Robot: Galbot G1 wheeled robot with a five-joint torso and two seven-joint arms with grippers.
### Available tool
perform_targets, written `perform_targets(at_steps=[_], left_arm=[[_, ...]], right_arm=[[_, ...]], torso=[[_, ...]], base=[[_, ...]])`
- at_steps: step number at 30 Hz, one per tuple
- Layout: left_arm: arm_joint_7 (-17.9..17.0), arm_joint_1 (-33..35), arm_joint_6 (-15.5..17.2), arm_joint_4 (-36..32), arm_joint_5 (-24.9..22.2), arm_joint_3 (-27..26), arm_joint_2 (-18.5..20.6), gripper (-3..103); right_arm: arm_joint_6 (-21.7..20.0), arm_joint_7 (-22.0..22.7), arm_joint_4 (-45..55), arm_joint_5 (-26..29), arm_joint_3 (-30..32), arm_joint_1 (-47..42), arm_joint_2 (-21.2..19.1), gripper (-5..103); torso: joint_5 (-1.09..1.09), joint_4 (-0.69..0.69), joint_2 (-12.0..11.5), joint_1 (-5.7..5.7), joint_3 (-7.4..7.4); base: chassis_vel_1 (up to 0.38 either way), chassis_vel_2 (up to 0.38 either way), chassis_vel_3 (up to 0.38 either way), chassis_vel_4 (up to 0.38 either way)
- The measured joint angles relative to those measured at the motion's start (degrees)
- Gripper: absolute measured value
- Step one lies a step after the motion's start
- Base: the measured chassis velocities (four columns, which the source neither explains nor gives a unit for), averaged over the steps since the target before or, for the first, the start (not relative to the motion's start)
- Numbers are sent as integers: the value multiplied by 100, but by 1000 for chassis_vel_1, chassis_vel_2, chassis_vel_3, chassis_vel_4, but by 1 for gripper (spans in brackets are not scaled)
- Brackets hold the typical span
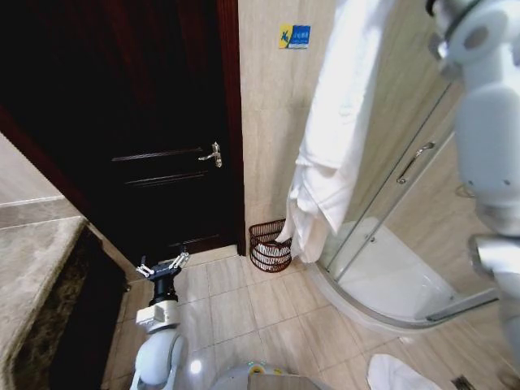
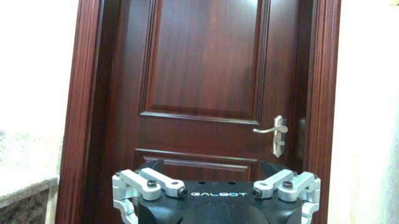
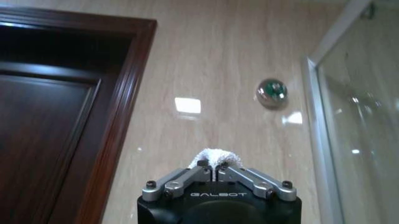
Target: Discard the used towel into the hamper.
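My right end effector (image 3: pixel 215 169) is raised high, its fingers pinched together on a tuft of the white towel (image 1: pixel 329 138), which hangs down long in front of the tiled wall beside the glass shower enclosure (image 1: pixel 406 187). The towel's lower end hangs just beside the hamper's (image 1: pixel 266 244) rim; the hamper stands on the floor against the wall, next to the dark wooden door (image 1: pixel 154 122). My left end effector (image 1: pixel 163 268) sits low near the door, fingers spread wide, holding nothing.
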Motion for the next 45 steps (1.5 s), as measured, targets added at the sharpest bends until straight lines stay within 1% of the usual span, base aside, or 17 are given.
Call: perform_targets(at_steps=[2, 3, 5, 7, 8, 10, 12, 13, 15, 20, 25, 28, 31, 34, 38, 41, 45], left_arm=[[-4, -24, 2, 0, -33, -4, 15, 100], [-4, -24, 2, 0, -33, -4, 15, 100], [-9, -41, 3, 1, -49, 3, 12, 100], [-9, -46, 3, 16, -50, 22, -9, 100], [-9, -46, 3, 16, -50, 22, -9, 100], [-9, -48, -5, 42, -50, 57, -31, 100], [-6, -48, -13, 44, -48, 74, -29, 100], [-6, -48, -13, 44, -48, 74, -29, 100], [-5, -44, -15, 26, -55, 72, -14, 100], [-10, -5, -18, -24, -68, 52, -17, 100], [-28, 12, -23, -47, -75, 42, -9, 100], [-41, -7, -17, -74, -87, 37, 5, 100], [-42, -11, -10, -95, -88, 41, 1, 100], [-43, 2, -10, -118, -87, 45, -16, 100], [-44, 34, -21, -142, -67, 55, -45, 100], [-44, 61, -37, -164, -43, 69, -60, 100], [-44, 61, -37, -192, 13, 103, -94, 100]], right_arm=[[60, -95, -435, -227, -46, 297, 245, 1], [60, -95, -435, -227, -46, 297, 245, 1], [118, -173, -769, -387, -58, 477, 435, 1], [133, -190, -936, -453, -55, 548, 582, 1], [133, -190, -936, -453, -55, 548, 582, 1], [192, -213, -1148, -570, 0, 579, 799, 1], [325, -313, -1485, -827, 107, 605, 1007, 1], [325, -313, -1485, -827, 107, 605, 1007, 1], [447, -422, -1815, -1046, 168, 625, 1152, 1], [576, -559, -2240, -1354, 257, 740, 1304, 1], [687, -685, -2612, -1498, 295, 956, 1403, 1], [836, -772, -2991, -1583, 330, 1251, 1617, 1], [851, -786, -3102, -1594, 367, 1378, 1736, 1], [852, -796, -3102, -1594, 357, 1369, 1765, 1], [832, -775, -2859, -1553, 353, 1045, 1701, 1], [825, -686, -2529, -1475, 325, 556, 1585, 1], [894, -625, -2321, -1411, 260, 194, 1571, 1]], torso=[[-3, 0, 1, -1, -1], [-3, 0, 1, -1, -1], [2, 0, 0, -1, -1], [3, -2, 0, -1, 0], [3, -2, 0, -1, 0], [2, -1, 0, -1, -1], [0, 1, 0, -1, 0], [0, 1, 0, -1, 0], [1, 1, 0, 0, 0], [3, 0, 0, 0, 0], [3, -2, 1, -1, 0], [1, -1, 1, 0, 0], [-4, 1, 1, -1, -2], [-1, 2, 2, -2, -2], [2, 0, 2, -2, -2], [5, -1, 1, -1, 0], [5, -2, 1, 0, 1]], base=[[0, 0, 0, 0], [0, 0, 0, 0], [0, 0, 0, 0], [0, 0, 0, 0], [0, 0, 0, 0], [0, 0, 0, 0], [0, 0, 0, 0], [0, 0, 0, 0], [0, 0, 0, 0], [0, 0, 0, 0], [0, 0, 0, 0], [0, 0, 0, 0], [0, 0, 0, 0], [0, 0, 0, 0], [0, 0, 0, 0], [0, 0, 0, 0], [0, 0, 0, 0]])
